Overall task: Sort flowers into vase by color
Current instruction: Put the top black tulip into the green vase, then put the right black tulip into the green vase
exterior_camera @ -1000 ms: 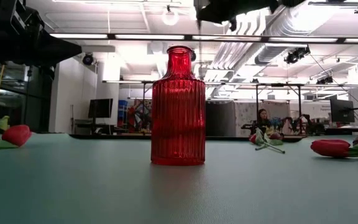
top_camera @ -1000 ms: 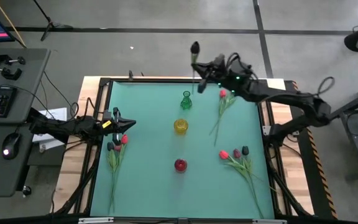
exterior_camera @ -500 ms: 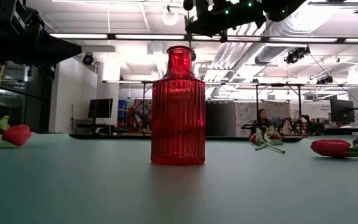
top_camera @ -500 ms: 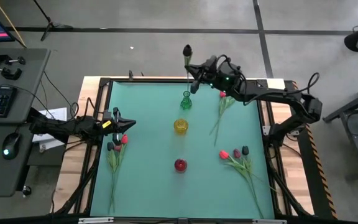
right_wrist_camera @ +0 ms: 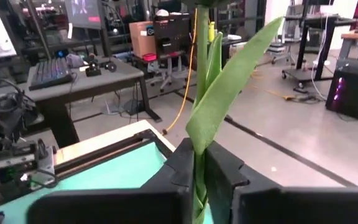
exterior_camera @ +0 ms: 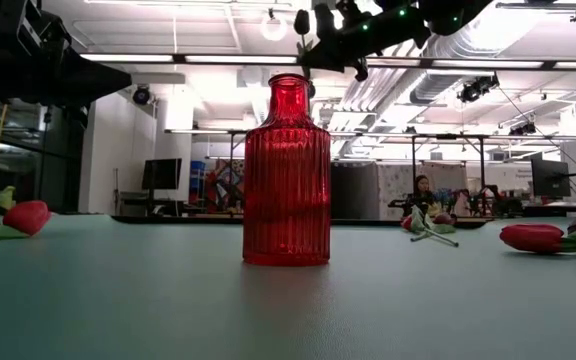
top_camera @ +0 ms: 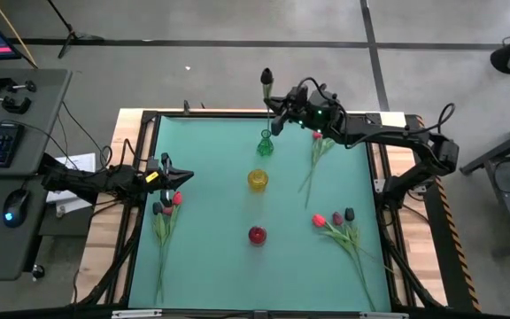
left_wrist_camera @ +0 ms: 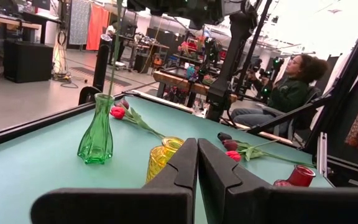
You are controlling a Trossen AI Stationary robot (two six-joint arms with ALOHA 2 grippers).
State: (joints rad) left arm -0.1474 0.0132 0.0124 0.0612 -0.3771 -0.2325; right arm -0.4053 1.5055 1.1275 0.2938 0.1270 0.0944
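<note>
Three vases stand in a line down the middle of the teal worktop (top_camera: 211,266) in the high view: green vase (top_camera: 265,143) farthest back, yellow vase (top_camera: 257,180) in the centre, red vase (top_camera: 257,235) nearest the front. Right pincer (top_camera: 274,108) sits above and just behind the green vase, closed on the stem of a dark-headed tulip (top_camera: 266,76), whose stem runs down to the vase mouth. One red tulip (top_camera: 318,146) lies to the right of the green vase. One cluster of three tulips (top_camera: 342,227) lies near the right edge, heads red, crimson and near-black. Left pincer (top_camera: 177,178) waits at the left edge, fingers together, holding nothing, beside a second cluster of tulips (top_camera: 165,217).

Low view: red ribbed vase (exterior_camera: 287,175) upright in the centre; right pincer (exterior_camera: 308,58) overhead with the dark tulip head (exterior_camera: 302,21) beside it; tulip heads lie at both edges of the worktop.

Left wrist view: left pincer (left_wrist_camera: 197,146) shut and empty; green vase (left_wrist_camera: 96,132) with a thin stem (left_wrist_camera: 113,50) rising from its mouth; yellow vase (left_wrist_camera: 161,157) and red vase (left_wrist_camera: 297,176) nearer; a seated person (left_wrist_camera: 284,93) beyond the worktop.

Right wrist view: right pincer (right_wrist_camera: 202,155) clamped on the green stem and leaf (right_wrist_camera: 225,87) of the tulip.
</note>
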